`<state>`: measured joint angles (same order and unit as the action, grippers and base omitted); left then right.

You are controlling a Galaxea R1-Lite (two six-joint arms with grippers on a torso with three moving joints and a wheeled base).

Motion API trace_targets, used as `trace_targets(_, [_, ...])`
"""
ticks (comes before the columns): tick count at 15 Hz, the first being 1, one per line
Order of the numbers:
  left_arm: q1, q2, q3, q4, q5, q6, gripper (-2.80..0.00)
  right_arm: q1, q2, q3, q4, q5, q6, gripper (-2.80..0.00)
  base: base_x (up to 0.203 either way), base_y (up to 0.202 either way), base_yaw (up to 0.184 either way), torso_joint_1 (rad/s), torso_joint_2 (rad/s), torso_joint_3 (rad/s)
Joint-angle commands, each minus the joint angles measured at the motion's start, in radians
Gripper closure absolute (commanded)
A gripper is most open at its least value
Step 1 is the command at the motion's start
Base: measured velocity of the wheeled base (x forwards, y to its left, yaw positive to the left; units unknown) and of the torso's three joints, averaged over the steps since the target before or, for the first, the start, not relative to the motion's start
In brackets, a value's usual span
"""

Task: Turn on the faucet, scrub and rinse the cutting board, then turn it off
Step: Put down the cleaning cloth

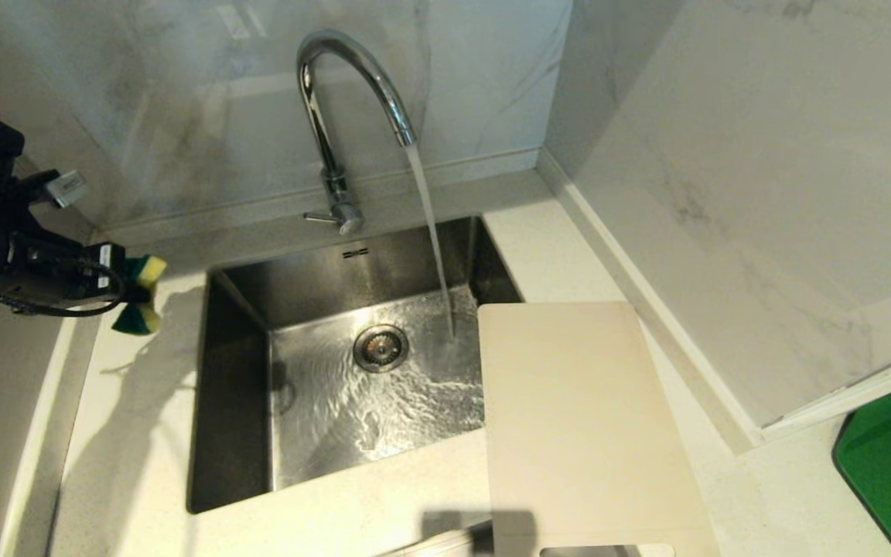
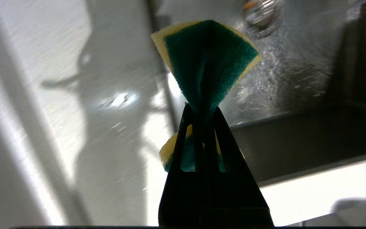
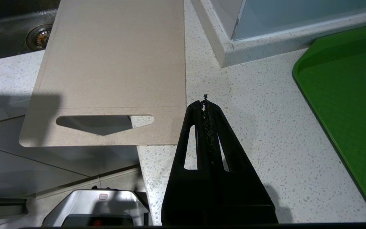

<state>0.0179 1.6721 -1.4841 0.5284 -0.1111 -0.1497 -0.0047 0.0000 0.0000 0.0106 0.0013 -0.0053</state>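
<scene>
The faucet point(image 1: 345, 100) is polished chrome, mirror-bright. The sink point(image 1: 237, 371) looks like brushed steel, its floor glossy under rippling water, with a ridged metal drain point(image 1: 380, 347). The board point(image 1: 585, 418) is matt cream, smooth, probably plastic. The counter point(image 3: 265, 133) is pale speckled stone, lightly sheened. The wall point(image 1: 762, 155) is glossy veined marble. The sponge point(image 2: 206, 60) has a coarse green scouring face on soft yellow foam. The tray point(image 3: 354, 95) is smooth green plastic, semi-gloss. Both grippers' fingers point(image 3: 202, 133) look like matt black plastic.
</scene>
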Motion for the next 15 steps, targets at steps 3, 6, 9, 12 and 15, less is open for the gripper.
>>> trace_targets(3, [0.118,0.014,0.133,0.019,-0.001,0.076,0.0,0.0,0.0,0.0,0.0,0.0,-0.001,0.0,0.0,0.0,0.0,0.0,0.0,0.0])
trace_targets(6, [0.183,0.04,0.24,0.017,-0.005,0.131,0.0,0.0,0.0,0.0,-0.001,0.0,-0.001,0.0,0.0,0.0,0.0,0.0,0.0,0.0])
trace_targets(9, [0.207,0.059,0.299,0.016,-0.045,0.134,0.0,0.0,0.0,0.0,0.0,0.0,-0.001,0.0,0.0,0.0,0.0,0.0,0.0,0.0])
trace_targets(12, [0.209,0.099,0.314,0.016,-0.082,0.13,0.0,0.0,0.0,0.0,0.0,0.0,-0.001,0.0,0.0,0.0,0.0,0.0,0.0,0.0])
trace_targets(15, [0.218,0.121,0.314,0.015,-0.094,0.13,0.0,0.0,0.0,0.0,0.0,0.0,-0.001,0.0,0.0,0.0,0.0,0.0,0.0,0.0])
